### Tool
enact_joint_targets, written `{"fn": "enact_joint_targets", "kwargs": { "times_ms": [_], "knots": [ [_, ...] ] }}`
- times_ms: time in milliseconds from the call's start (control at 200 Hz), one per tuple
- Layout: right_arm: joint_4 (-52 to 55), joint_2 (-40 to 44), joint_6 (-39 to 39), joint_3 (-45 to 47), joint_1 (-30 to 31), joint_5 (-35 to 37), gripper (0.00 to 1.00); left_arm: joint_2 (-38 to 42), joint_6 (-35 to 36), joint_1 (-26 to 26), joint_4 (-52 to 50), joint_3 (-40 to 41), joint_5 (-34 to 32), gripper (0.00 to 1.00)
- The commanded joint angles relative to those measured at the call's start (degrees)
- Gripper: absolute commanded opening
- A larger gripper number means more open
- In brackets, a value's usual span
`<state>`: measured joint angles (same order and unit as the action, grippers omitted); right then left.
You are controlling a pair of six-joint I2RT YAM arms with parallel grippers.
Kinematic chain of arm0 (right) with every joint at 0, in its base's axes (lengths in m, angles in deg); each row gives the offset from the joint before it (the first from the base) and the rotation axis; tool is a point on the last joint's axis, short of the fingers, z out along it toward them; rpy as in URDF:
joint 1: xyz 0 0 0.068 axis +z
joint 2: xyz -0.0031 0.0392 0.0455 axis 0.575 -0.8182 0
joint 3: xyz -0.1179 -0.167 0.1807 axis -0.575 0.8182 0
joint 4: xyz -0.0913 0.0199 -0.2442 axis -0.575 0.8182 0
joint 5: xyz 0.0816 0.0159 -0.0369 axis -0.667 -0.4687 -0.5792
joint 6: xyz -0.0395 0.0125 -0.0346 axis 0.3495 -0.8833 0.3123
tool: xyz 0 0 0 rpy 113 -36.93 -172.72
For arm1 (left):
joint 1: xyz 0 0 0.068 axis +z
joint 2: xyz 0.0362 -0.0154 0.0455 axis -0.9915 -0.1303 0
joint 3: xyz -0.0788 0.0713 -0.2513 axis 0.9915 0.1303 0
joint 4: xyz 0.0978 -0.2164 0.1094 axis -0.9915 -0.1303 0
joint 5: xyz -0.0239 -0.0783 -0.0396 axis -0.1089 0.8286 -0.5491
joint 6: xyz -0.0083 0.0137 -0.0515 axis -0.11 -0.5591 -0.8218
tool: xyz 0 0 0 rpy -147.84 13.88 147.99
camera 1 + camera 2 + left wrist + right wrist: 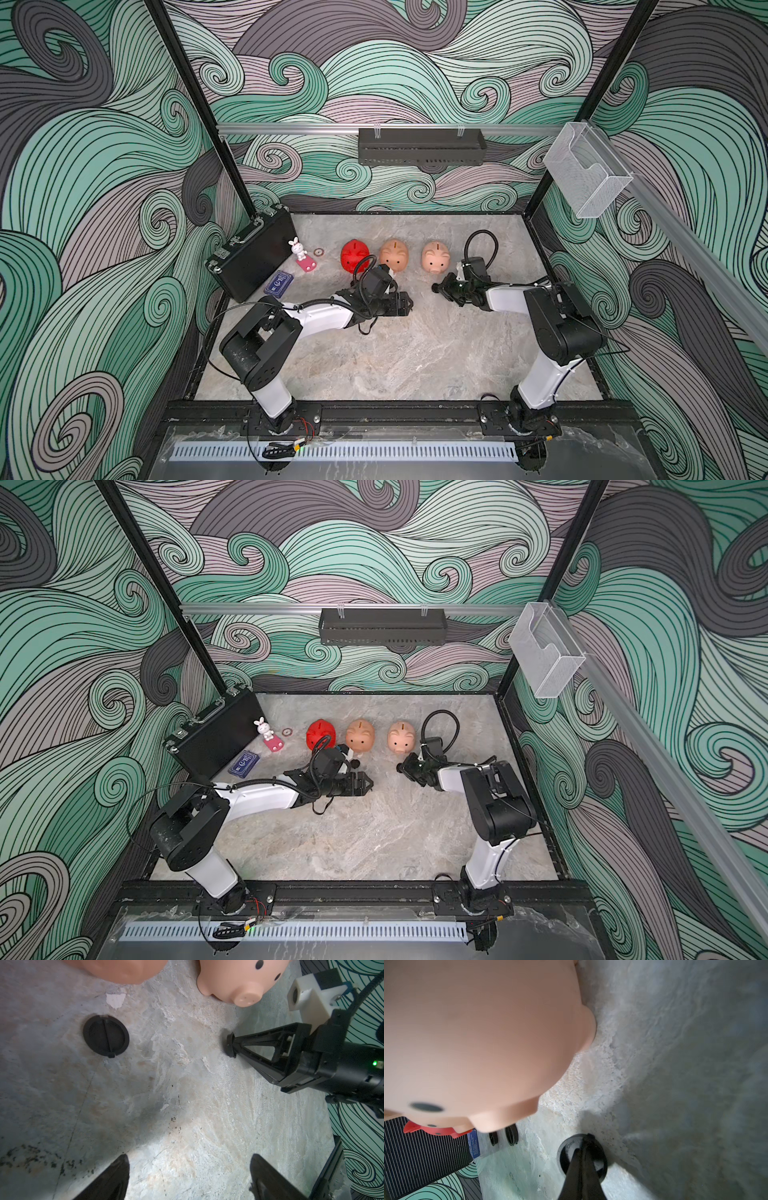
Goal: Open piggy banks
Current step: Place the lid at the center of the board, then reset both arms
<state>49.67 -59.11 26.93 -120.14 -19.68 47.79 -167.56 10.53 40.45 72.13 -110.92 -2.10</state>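
Three piggy banks stood in a row across the middle of the table (415,353) in both top views: a red piggy bank (354,255) at the left, a peach-pink piggy bank (393,254) at the centre, and a second peach-pink piggy bank (435,257) at the right.

The right gripper (230,1045), near the right of centre in the left wrist view, had its fingers closed on a black belly plug (581,1159), held at the fingertips just above or on the table beside the right-hand pig. This plug was judged to have come from that pig, though no belly opening was visible.

In the left wrist view a second black plug (106,1038) lay loose on the table at upper left, just below the centre pig. In the right wrist view two dark round plugs (511,1134) stood beyond the pig's snout at lower left, so two removed plugs apparently lay on the table.

The left gripper (405,306), at mid-frame in a top view, had its fingers (112,1180) apart and empty.

Judged state: all three plugs appeared to be out of the pigs. Remaining: set down the held plug. Whether each bank was fully open could not be confirmed, as the bellies were hidden.
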Motion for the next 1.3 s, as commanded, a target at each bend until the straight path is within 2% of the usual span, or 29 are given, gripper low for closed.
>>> {"fn": "enact_joint_targets", "kwargs": {
  "times_ms": [0,220,375,540,645,761,841,951,1116,1181,1296],
  "knots": [
    [-0.4,-0.8,0.7,-1.4,0.2,-0.1,0.04,-0.2,-0.2,0.0,0.4,-1.2,0.1,0.89],
    [0.1,-1.3,0.8,-2.3,0.2,-0.1,0.06,-0.1,-0.3,0.0,0.0,-1.2,0.2,0.89],
    [-0.3,-1.0,0.8,-2.2,0.2,-0.6,0.13,1.4,0.1,0.0,-0.8,-0.9,-0.7,0.9],
    [-0.6,-0.1,0.7,-1.7,0.2,-0.9,0.16,2.8,0.3,0.0,-1.5,-0.2,-1.2,0.9],
    [-0.4,2.6,0.7,-0.8,0.2,-0.9,0.16,4.8,0.7,0.0,-2.9,0.2,-2.1,0.9],
    [1.4,9.7,1.8,1.2,0.2,0.9,0.19,9.8,2.2,0.0,-6.5,0.8,-5.6,0.91],
    [2.9,15.9,3.6,3.5,0.2,4.1,0.31,13.5,3.8,0.0,-10.5,0.9,-10.1,0.93],
    [4.0,23.7,7.1,6.3,0.2,9.5,0.58,20.5,7.1,0.4,-14.4,2.2,-18.9,0.95],
    [10.5,31.0,13.3,6.1,0.0,20.4,0.87,27.0,11.2,2.1,-14.6,5.9,-31.6,0.98],
    [12.2,33.0,15.0,6.1,-0.5,25.1,0.94,30.1,12.3,3.5,-14.2,7.6,-35.2,0.99],
    [12.5,37.0,17.3,7.4,-1.1,32.5,1.0,36.7,15.5,5.3,-10.2,12.1,-43.3,0.99]
  ]
}}
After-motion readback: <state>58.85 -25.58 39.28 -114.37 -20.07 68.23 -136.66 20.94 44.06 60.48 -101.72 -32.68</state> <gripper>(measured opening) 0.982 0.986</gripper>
